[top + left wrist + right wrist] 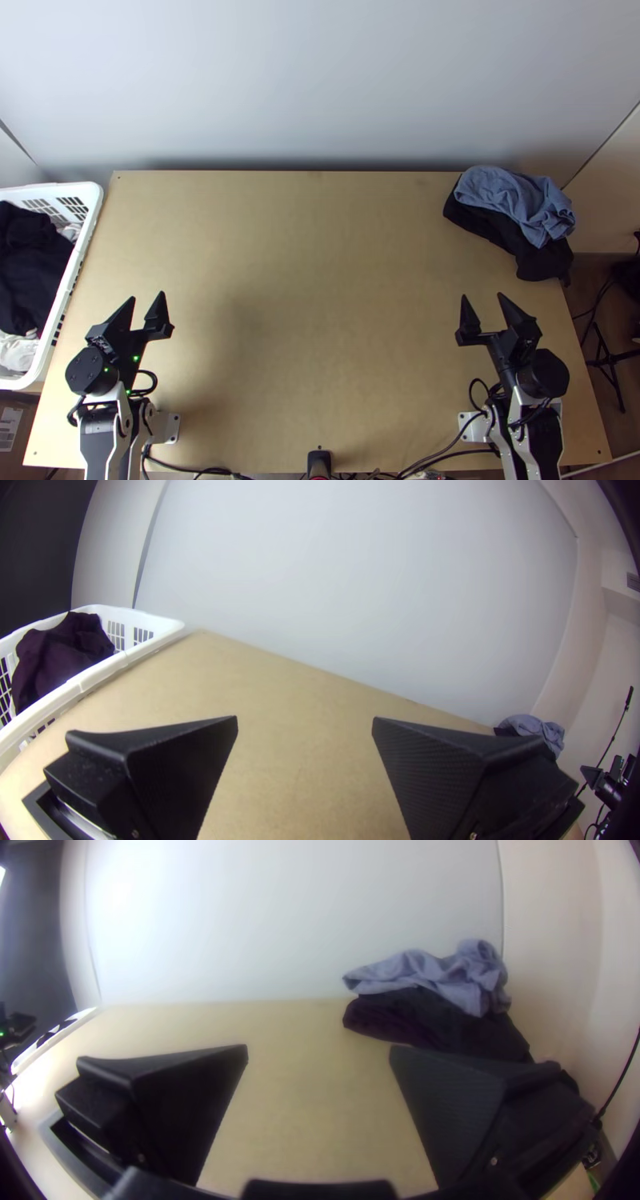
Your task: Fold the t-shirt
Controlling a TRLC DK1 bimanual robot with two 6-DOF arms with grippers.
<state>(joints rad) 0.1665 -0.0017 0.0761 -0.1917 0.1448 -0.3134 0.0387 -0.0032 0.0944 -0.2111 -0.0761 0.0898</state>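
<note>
White label (10, 426) on box (14, 462), illeg. print, bunched blue-gry cloth (512, 196)

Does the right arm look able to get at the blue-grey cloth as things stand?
Probably yes: the right gripper is open, and nothing stands between it and the blue-grey cloth, which lies bunched on top of the dark cloth. Enough reach is my guess, though.

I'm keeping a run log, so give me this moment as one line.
Left claw open, empty; right claw open, empty; blue-grey cloth bunched on dark cloth, far right corner of table; dark clothing in white basket, left
</note>
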